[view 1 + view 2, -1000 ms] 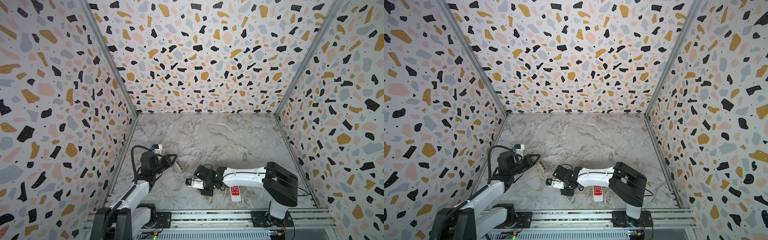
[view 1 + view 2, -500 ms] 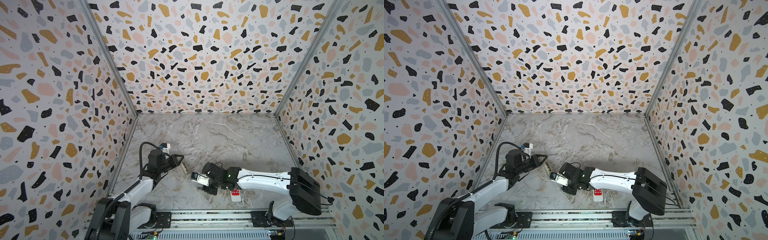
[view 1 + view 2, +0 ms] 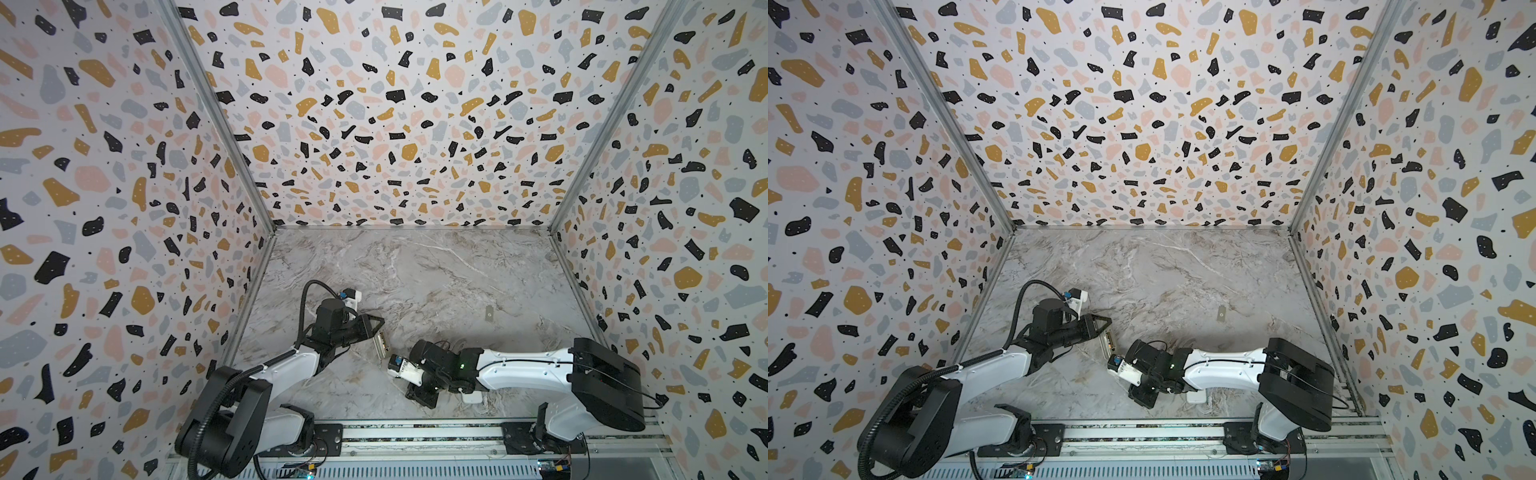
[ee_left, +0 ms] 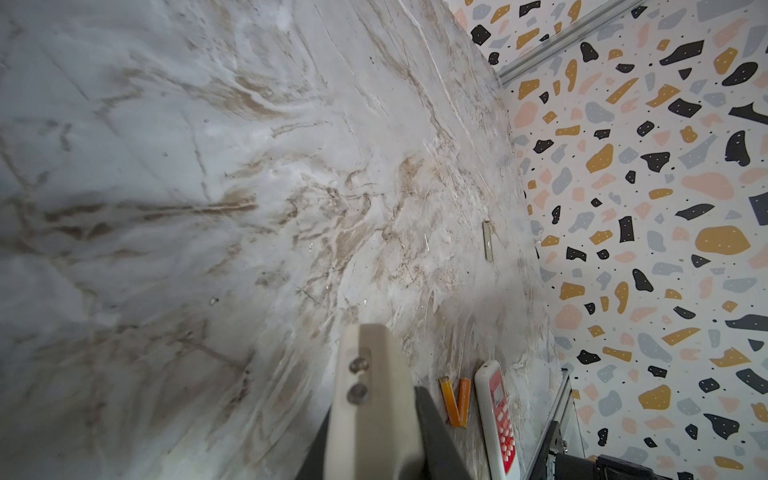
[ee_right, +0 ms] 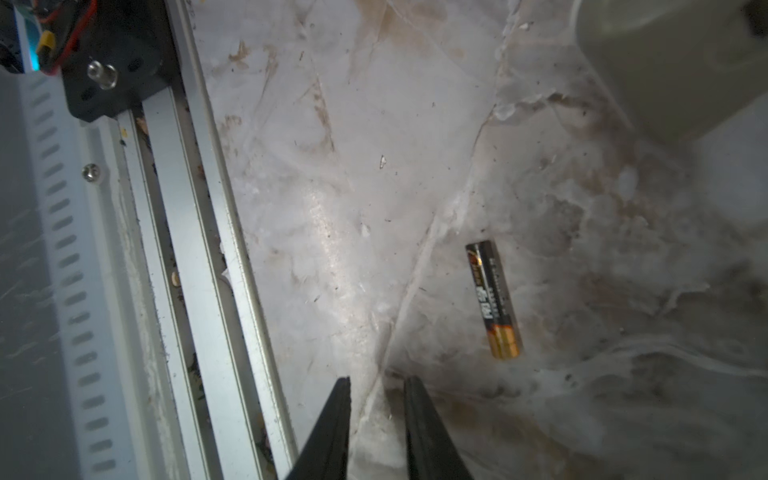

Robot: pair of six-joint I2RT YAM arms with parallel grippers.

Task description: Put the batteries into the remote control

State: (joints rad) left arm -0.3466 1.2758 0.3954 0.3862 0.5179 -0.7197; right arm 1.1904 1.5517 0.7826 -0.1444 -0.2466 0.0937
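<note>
- Right wrist view: the right pincer (image 5: pixel 378 415) stands slightly apart and empty, tips low over the surface (image 5: pixel 332 208) near its front edge, beside the rail (image 5: pixel 199 249).
- A black battery (image 5: pixel 493 300) lies flat just beside those tips, gold end nearest them, untouched.
- The left pincer (image 3: pixel 371 328) is clamped on the remote control (image 3: pixel 380 345) and has carried it from the left edge toward the middle, closer to the right arm.
- That likely sets up loading: pick the battery, then seat it. The bay may already hold one cell, but it is too small to tell.
- Two orange batteries (image 4: pixel 455 401) lie by the second remote (image 4: pixel 496 419) at the front edge.
</note>
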